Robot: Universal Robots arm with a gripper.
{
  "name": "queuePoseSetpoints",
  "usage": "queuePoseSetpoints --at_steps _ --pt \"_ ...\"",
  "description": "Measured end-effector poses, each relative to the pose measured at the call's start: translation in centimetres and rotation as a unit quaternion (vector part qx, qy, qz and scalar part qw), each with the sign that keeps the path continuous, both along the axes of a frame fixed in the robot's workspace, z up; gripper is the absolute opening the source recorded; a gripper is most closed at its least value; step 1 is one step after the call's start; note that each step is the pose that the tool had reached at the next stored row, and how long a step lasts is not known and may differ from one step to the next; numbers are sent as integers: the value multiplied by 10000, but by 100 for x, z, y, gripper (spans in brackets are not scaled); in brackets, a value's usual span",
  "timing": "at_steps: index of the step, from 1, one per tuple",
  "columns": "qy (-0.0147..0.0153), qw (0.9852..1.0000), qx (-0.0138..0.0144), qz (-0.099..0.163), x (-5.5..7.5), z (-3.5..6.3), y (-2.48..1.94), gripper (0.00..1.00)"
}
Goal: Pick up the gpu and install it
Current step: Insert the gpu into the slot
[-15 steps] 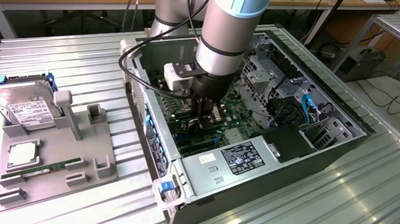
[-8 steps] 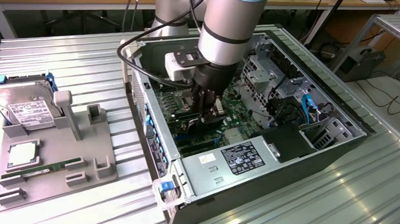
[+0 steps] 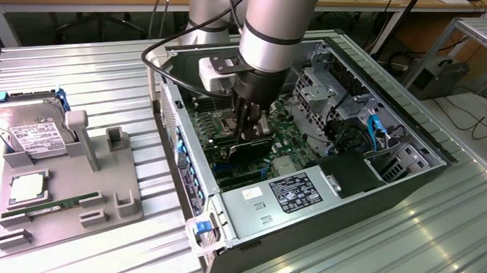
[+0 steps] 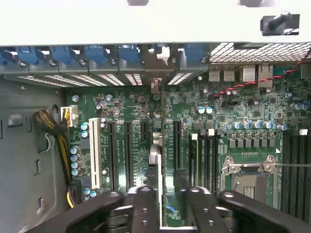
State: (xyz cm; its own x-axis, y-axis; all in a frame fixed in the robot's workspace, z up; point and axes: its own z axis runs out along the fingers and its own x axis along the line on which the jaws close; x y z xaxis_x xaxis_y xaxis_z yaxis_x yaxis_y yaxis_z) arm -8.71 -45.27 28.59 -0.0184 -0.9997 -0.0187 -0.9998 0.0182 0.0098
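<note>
The gpu (image 3: 249, 150) is a thin black card standing on edge on the green motherboard (image 3: 289, 138) inside the open computer case (image 3: 406, 180). In the wrist view the gpu (image 4: 155, 162) shows edge-on, running toward the rear slot openings, where its silvery bracket end (image 4: 155, 85) sits. My gripper (image 3: 253, 132) reaches straight down into the case, right over the card's upper edge. My gripper (image 4: 166, 206) straddles that edge. The two black fingers (image 4: 146, 204) stand a little apart, with board showing through the gap beside the card.
Around the gripper are the case walls, a drive cage (image 3: 332, 85) and the power supply (image 3: 295, 191). The CPU socket (image 4: 250, 182) lies open beside the memory slots. A grey fixture (image 3: 61, 184) at the exterior view's left holds a hard drive (image 3: 31, 133) and a green memory stick (image 3: 55, 203).
</note>
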Motion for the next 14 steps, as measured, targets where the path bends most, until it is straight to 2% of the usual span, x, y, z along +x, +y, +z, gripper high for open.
queuePoseSetpoints --at_steps 1,2,3,5,6,14 --pt "0 10000 -14 0 -5 0 21 20" --pt "0 10000 -18 0 -10 -3 35 20" --pt "0 10000 -19 0 -14 -8 45 14" --pt "-1 10000 -18 0 -22 -27 58 14" --pt "0 10000 -20 0 -27 -44 63 11" --pt "5 10000 -21 10 -37 -51 64 11"
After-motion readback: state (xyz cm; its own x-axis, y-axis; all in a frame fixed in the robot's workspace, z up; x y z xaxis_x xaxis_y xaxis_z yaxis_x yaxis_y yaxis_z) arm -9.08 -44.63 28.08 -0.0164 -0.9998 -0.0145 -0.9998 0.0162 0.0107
